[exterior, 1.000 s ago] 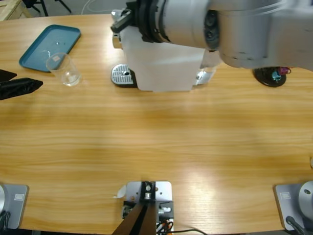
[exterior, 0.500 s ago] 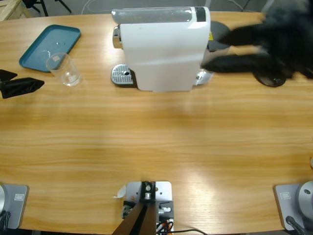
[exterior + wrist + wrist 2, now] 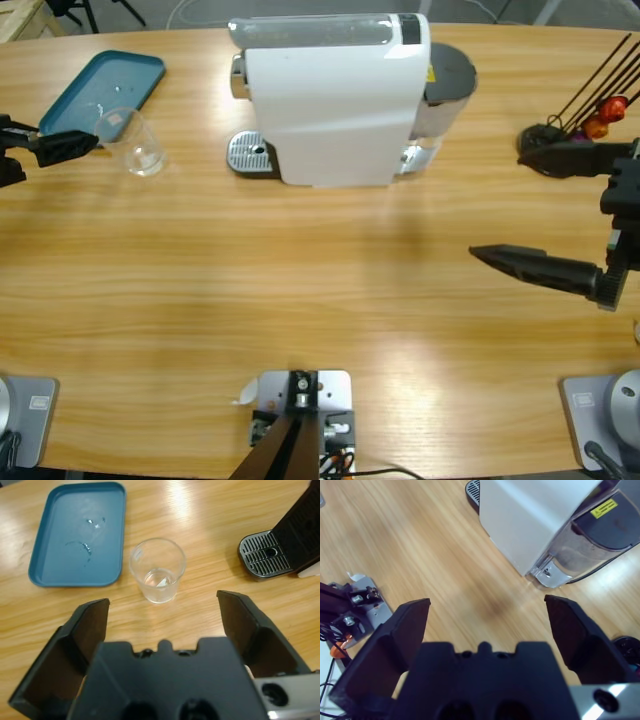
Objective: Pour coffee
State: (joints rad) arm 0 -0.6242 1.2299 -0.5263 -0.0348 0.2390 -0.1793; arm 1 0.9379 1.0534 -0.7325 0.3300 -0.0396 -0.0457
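While both arms hang over the desk (image 3: pixel 300 300), left pincer (image 3: pixel 162 605) spread wide, empty, clear cup (image 3: pixel 158 570) upright just ahead between its jaws, teal tray (image 3: pixel 80 535) beyond, right pincer (image 3: pixel 487 612) wide, empty, coffee machine (image 3: pixel 545 515) ahead.

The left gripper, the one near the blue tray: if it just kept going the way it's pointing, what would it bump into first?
Most likely the clear plastic cup. The left gripper is open, and the cup stands upright on the table straight ahead, between the lines of its jaws. The teal tray lies off to one side, the coffee machine's drip grate to the other.
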